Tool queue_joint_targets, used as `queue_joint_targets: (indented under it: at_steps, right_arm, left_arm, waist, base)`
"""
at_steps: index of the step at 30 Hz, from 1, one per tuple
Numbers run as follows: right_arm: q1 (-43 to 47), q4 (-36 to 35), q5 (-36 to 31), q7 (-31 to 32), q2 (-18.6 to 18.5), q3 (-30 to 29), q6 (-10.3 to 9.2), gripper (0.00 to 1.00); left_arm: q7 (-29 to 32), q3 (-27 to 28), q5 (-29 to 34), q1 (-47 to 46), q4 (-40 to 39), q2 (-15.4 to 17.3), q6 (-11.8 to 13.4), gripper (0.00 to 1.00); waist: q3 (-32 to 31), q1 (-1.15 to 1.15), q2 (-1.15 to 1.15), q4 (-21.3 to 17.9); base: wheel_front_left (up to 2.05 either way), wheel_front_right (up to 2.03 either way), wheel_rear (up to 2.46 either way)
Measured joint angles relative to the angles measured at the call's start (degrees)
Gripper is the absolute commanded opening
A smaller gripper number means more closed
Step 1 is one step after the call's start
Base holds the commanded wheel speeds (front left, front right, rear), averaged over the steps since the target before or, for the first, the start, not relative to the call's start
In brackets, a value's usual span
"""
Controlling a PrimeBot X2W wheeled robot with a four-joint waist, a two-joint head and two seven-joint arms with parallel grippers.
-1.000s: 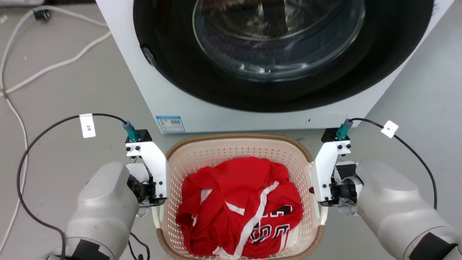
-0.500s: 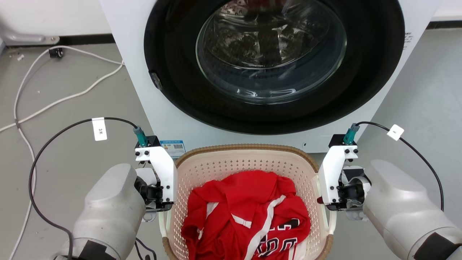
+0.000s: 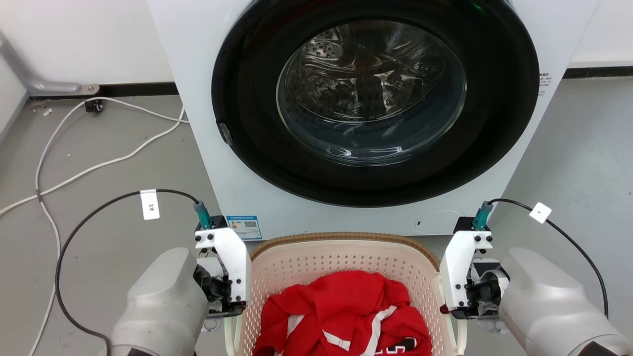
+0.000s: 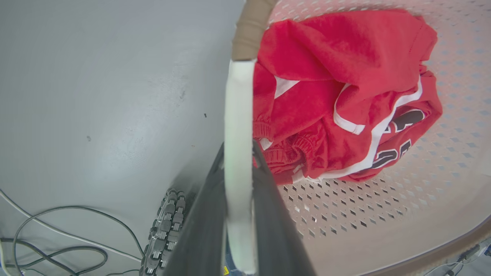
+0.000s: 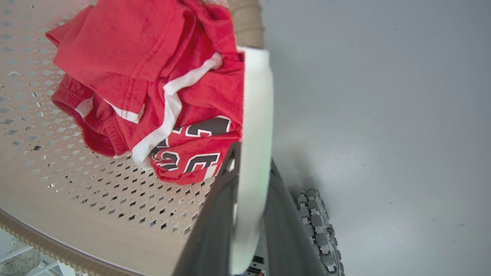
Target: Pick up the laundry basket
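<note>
Left gripper [image 4: 238, 147] and right gripper [image 5: 251, 155] each clamp a white side handle [image 4: 239, 96] of the laundry basket [image 3: 346, 238], which sits squarely between them close in front of the washing machine [image 3: 188, 74], so a lift likely needs both arms rising evenly.

A laundry corner in a lab-like room: a washer [image 3: 371, 113] on bare grey floor [image 3: 568, 148], loose cables [image 3: 113, 160] by the white wall [image 3: 74, 44].

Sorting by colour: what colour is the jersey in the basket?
The jersey is red with white trim; left wrist view.
</note>
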Motion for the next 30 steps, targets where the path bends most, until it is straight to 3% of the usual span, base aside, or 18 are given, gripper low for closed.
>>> queue_joint_targets:
  at_steps: [30]
  right_arm:
    - [1.05,0.23,-0.55,0.43,-0.03,-1.67,-0.05,0.00]
  left_arm:
    - [-0.11,-0.29,-1.65,1.25,0.15,-0.36,0.07,0.00]
  waist:
    - [0.01,0.01,0.00,0.18]
  base:
    - [0.00,0.00,0.00]
